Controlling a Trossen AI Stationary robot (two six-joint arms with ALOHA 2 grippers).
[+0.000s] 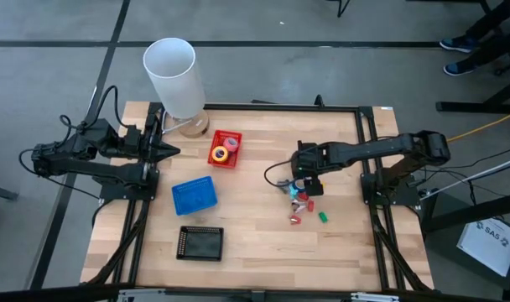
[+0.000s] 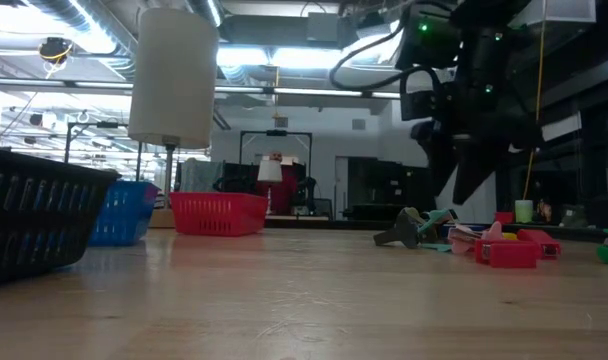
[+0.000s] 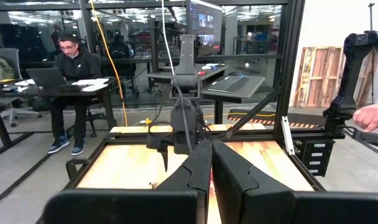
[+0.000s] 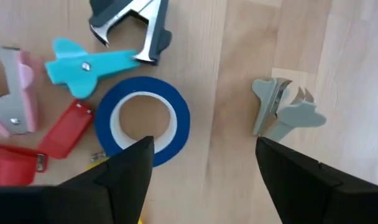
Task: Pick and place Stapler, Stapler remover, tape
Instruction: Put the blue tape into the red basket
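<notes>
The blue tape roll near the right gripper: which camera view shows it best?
The right wrist view: the blue tape roll is left of centre, flat on the wood, under the open right gripper. In the high view the arm covers part of it; in the low and left wrist views I cannot find it.

High view: right gripper (image 1: 307,186) covers part of the small-item pile (image 1: 304,205), pieces under it too small to tell apart. Red basket (image 1: 226,149) contents tiny, a pink and a yellow ring at best. White cylinder (image 1: 174,77) hides part of the table edge behind it. Right wrist view: blue tape roll (image 4: 143,122) partly behind a dark finger (image 4: 117,180); red stapler (image 4: 43,144) and pink remover (image 4: 15,93) cut off at the edge (yellow scrap under the finger unreadable). Low view: black basket (image 2: 34,215) cut off at the edge.
</notes>
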